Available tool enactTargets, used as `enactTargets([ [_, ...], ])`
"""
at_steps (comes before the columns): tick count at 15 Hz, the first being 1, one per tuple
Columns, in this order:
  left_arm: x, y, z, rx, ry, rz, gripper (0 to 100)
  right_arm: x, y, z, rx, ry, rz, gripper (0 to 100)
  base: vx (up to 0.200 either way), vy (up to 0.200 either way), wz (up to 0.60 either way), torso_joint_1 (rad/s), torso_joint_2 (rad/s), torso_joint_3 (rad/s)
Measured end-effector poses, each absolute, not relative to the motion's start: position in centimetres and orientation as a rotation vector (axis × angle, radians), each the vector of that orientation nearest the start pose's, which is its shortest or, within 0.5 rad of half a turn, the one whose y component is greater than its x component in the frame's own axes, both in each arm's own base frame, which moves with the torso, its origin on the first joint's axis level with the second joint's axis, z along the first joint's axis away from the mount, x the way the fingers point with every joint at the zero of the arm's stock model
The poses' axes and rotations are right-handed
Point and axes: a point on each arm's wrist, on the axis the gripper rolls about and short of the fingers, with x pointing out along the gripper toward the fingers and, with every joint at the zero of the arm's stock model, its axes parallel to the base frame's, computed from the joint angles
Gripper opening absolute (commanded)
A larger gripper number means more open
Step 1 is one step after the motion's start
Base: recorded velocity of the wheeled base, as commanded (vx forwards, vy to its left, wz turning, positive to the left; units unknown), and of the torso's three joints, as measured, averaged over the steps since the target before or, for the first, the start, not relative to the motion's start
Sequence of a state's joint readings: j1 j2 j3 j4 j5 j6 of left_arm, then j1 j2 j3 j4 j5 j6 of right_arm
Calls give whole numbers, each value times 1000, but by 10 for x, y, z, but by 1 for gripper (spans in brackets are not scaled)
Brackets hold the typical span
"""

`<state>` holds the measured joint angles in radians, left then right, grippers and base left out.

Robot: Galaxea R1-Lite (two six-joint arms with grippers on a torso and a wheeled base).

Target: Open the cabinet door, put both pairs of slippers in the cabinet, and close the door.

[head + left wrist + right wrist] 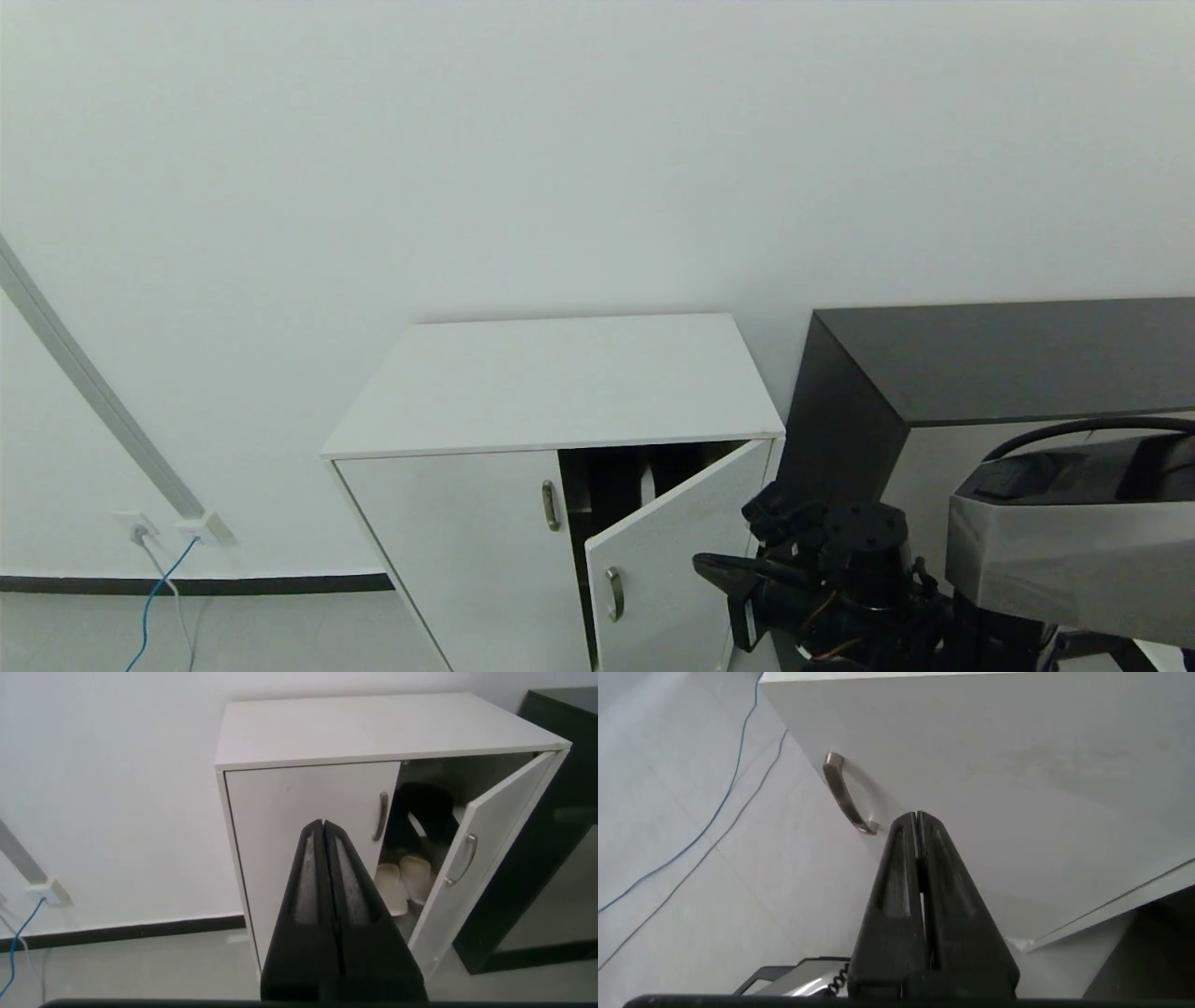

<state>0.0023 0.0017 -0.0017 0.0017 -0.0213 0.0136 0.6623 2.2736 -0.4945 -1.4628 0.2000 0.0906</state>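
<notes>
Nearest the head camera, the right gripper (918, 819) sits low beside the white cabinet (560, 383), its two fingers pressed together with nothing between them. Its tip points at the outer face of the right door (672, 551), near the curved metal handle (613, 594); whether it touches the panel cannot be told. That door stands partly open, swung out toward the robot, while the left door (457, 532) is closed flat. The left gripper (322, 826) is also closed and empty, held in front of the cabinet and well apart from it. Through the gap, a pale pair of slippers (404, 879) lies on the lower shelf. A black table (1008, 359) stands just beside the cabinet, and a blue cable (154, 597) hangs from a wall socket (140, 527).
</notes>
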Motion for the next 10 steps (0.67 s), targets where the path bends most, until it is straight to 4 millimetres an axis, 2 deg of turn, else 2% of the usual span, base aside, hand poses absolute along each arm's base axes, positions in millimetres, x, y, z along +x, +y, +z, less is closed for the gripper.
enactTargets([
  [10, -23, -1, 76, 16, 2, -18, 0, 286, 220, 8, 10, 390, 812, 0, 0, 0, 0, 0, 0, 0],
])
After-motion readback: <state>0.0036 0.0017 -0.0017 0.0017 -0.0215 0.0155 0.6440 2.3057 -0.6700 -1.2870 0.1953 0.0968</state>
